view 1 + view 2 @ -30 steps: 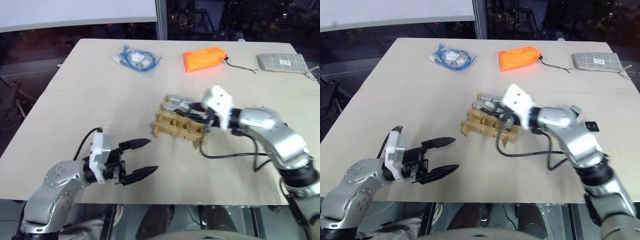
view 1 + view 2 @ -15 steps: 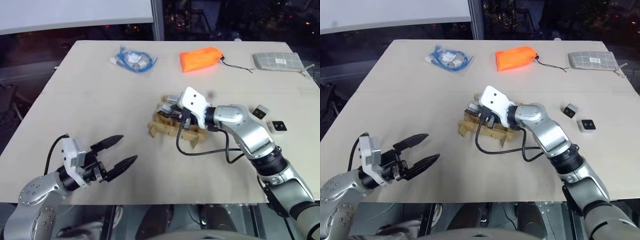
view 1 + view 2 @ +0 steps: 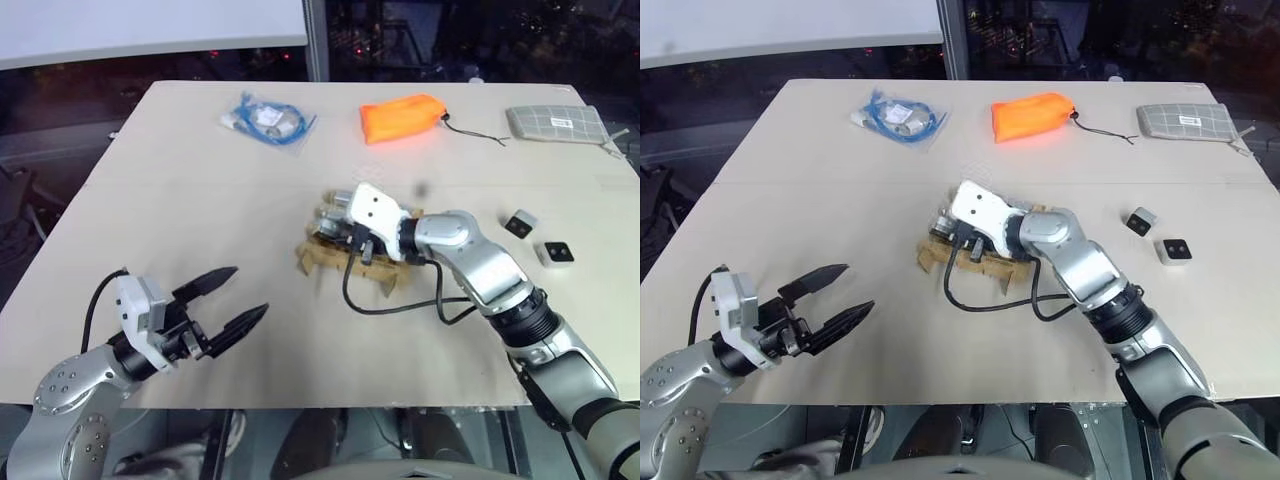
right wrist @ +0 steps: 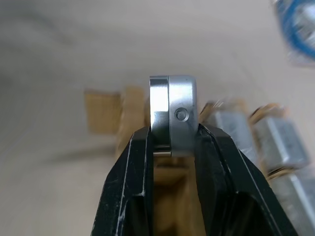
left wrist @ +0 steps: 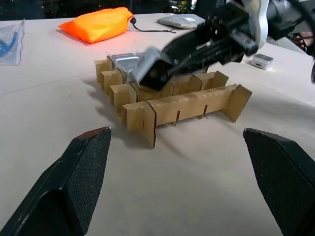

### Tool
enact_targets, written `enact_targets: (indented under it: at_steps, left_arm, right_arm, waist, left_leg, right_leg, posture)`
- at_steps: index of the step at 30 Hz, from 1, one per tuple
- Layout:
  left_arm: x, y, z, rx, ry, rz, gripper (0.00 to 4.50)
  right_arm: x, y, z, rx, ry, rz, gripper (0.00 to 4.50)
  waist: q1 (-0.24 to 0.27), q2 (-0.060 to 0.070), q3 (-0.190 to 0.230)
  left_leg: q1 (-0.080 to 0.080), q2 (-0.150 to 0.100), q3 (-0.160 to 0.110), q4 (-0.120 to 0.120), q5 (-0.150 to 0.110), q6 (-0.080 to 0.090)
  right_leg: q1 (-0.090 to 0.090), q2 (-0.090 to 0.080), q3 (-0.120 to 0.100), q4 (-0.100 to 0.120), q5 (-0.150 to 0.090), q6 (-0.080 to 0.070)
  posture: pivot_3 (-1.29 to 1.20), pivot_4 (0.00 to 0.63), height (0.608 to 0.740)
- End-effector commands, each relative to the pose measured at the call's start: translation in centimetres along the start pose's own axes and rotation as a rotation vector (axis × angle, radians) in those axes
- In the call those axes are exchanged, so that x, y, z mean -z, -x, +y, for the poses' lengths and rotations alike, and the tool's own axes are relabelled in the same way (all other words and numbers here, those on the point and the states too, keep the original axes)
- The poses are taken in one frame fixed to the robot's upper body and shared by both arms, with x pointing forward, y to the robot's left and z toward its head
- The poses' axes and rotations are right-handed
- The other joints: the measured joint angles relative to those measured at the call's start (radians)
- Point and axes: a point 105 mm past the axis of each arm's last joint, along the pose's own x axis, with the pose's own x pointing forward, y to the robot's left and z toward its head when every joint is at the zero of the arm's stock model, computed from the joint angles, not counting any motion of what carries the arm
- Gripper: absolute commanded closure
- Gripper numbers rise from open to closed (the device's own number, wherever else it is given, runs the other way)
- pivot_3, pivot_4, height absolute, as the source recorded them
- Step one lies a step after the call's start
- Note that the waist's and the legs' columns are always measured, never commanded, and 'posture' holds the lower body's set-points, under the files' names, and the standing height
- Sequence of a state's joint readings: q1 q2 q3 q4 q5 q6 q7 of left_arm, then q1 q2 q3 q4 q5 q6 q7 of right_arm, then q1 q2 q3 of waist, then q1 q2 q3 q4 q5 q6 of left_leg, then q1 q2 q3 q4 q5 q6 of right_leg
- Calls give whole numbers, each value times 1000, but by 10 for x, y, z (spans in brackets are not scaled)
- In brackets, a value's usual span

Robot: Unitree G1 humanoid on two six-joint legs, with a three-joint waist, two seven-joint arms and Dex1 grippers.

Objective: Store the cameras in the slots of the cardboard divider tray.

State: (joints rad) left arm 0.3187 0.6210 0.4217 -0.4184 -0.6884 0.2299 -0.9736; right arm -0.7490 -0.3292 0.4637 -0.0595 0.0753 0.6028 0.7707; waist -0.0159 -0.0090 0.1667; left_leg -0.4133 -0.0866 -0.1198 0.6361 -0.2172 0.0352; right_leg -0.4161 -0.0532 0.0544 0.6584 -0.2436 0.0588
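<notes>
The tan corrugated cardboard divider tray [image 3: 352, 256] sits near the middle of the pale beige tabletop [image 3: 200, 190]. Directly above it, the right pincer [image 4: 172, 147] is clamped on a small silver-grey boxy camera [image 4: 173, 115], held on edge over the tray's cells. More silver-grey cameras [image 4: 275, 142] already sit in the tray's far row of cells. Two further small cameras with black square lens faces [image 3: 540, 238] lie loose on the tabletop to the right of the tray, well apart from it. The left pincer [image 3: 228, 301] hovers to the tray's near left, well apart, its black fingers [image 5: 83, 169] spread wide and holding nothing. A bright orange fabric pouch [image 3: 404, 116] lies beyond the tray.
</notes>
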Motion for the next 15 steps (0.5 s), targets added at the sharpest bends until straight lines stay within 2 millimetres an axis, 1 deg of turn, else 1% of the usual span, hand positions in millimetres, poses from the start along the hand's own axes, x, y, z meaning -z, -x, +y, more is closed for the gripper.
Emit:
enact_targets:
  at_steps: [1,3,5,6,8,11,12,14,15]
  left_arm:
    - [-7,-2,-1,5,-39,-22,0]
    - [-7,-3,-1,7,-41,-24,0]
    - [-8,-4,0,9,-42,-27,0]
    - [-8,-5,0,10,-42,-29,0]
    - [-9,-6,-1,19,-44,-33,0]
    - [-11,-9,-3,34,-47,-38,0]
    - [-12,-11,-5,45,-50,-41,0]
    - [-14,-16,-10,75,-58,-50,0]
    - [-17,-19,-13,90,-59,-58,0]
  right_arm:
    - [-11,3,0,-30,56,-7,3859]
    - [-8,2,2,-49,61,7,3859]
    - [-11,2,0,-40,63,-3,2829]
    - [-16,4,-4,-11,75,-19,2533]
    - [-31,15,-12,39,62,-73,1672]
    - [-54,41,-16,59,20,-178,1672]
    - [-60,54,-16,60,5,-213,1672]
    - [-64,82,-18,82,-37,-257,1672]
    - [-59,97,-23,117,-55,-242,1672]
  waist:
    - [0,0,0]
    - [0,0,0]
    - [0,0,0]
    - [0,0,0]
    - [0,0,0]
    - [2,0,0]
    - [4,0,0]
    - [5,0,0]
    - [11,0,0]
  left_leg:
    - [0,0,0,0,0,0]
    - [0,0,0,0,0,0]
    - [0,0,0,0,0,0]
    - [0,0,0,0,0,0]
    - [0,0,0,0,0,0]
    - [0,0,0,0,0,0]
    - [-1,0,-1,0,0,0]
    - [-1,0,-1,0,0,0]
    - [-1,0,-1,0,0,0]
  right_leg:
    - [0,0,0,0,0,0]
    - [0,0,0,0,0,0]
    - [0,0,0,0,0,0]
    - [0,0,0,0,0,0]
    - [0,0,0,0,0,0]
    - [0,0,0,0,0,0]
    - [-1,0,0,0,0,0]
    - [0,0,-1,-1,0,0]
    - [0,-1,-1,-1,0,0]
  posture:
    - [0,150,740]
    - [0,150,740]
    - [0,150,740]
    - [0,150,740]
    - [0,150,740]
    - [0,150,740]
    - [0,150,740]
    - [0,150,740]
    - [0,150,740]
